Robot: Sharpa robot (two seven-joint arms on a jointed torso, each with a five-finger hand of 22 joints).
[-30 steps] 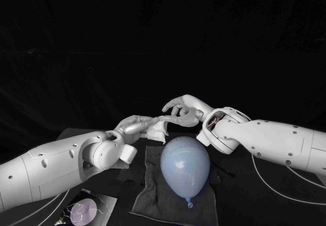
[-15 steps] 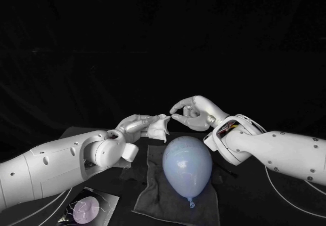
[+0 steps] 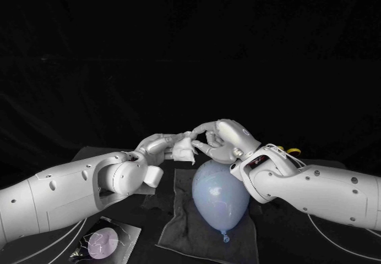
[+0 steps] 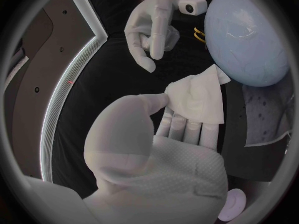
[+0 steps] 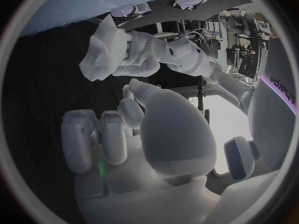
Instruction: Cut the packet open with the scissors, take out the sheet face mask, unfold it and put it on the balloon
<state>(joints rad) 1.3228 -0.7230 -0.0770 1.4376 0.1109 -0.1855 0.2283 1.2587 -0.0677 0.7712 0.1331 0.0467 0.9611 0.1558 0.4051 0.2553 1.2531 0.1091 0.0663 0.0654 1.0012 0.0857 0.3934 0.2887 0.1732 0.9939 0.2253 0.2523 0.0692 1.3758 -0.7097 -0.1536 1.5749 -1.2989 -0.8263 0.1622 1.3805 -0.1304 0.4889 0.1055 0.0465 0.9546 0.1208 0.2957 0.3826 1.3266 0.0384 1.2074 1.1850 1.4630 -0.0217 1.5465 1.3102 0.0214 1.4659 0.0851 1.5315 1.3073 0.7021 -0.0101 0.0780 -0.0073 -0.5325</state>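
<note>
Black table (image 3: 289, 234), grey towel (image 3: 179, 234) on it; pale blue balloon (image 3: 218, 198) lies along the towel, knot toward its near edge. My left hand (image 3: 163, 146) grips the folded white sheet mask (image 3: 185, 149) above the towel's far edge. My right hand (image 3: 221, 140) is empty, fingers curled, just beside the mask.

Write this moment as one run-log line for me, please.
step: unfolding mask | left hand: holds folded mask | right hand: empty, fingers curled, close to mask, apart | balloon: bare, on cloth
</note>
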